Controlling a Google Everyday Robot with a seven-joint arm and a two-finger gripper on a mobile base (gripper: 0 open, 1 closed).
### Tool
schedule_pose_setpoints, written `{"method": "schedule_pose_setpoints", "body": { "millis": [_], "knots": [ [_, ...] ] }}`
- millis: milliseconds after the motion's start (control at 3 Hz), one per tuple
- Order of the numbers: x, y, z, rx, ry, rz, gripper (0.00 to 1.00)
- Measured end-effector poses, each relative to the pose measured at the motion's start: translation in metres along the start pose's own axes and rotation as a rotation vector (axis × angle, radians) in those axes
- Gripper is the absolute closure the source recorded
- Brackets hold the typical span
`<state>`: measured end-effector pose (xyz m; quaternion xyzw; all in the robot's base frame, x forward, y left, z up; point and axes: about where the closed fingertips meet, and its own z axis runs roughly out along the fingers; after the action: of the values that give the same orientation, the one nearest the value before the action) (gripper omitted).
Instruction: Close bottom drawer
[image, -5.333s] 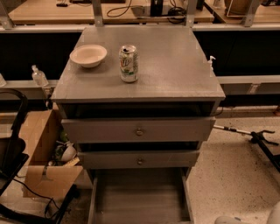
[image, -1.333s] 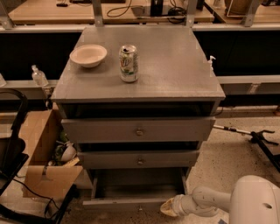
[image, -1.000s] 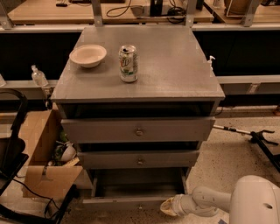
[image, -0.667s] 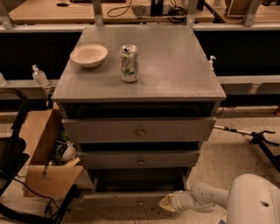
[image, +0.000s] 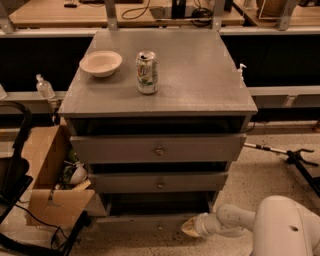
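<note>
The bottom drawer (image: 150, 221) sits at the foot of the desk (image: 200, 75), below its front edge and under the two wider drawer fronts. Its low front panel shows as a thin grey strip beneath a dark gap, and hardly any of its tray is visible, so it looks most of the way in. The panel seems to stand a little forward of the mid drawer (image: 159, 183) above it, though whether it is fully home cannot be read from this angle. The end effector (image: 191, 227) is low, beneath the front right corner of the desk, with its pale tip at or just beside the right end of that panel. It is shut, and nothing is seen held in it. As a judgement, the task is nearly done, with at most a short final push left to bring the front flush. On the desk top, a bowl (image: 100, 62) lies near the left edge with a can (image: 147, 72) just beside it.
</note>
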<state>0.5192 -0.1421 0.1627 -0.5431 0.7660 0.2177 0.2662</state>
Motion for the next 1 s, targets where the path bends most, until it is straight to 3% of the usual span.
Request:
{"method": "schedule_pose_setpoints", "body": {
  "millis": [333,667,1000],
  "knots": [
    [0.0,0.0,0.0,0.0,0.0,0.0,1.0],
    [-0.005,-0.022,0.008,0.002,0.007,0.001,1.0],
    [-0.005,-0.019,0.006,0.002,0.007,0.001,1.0]
  ]
}}
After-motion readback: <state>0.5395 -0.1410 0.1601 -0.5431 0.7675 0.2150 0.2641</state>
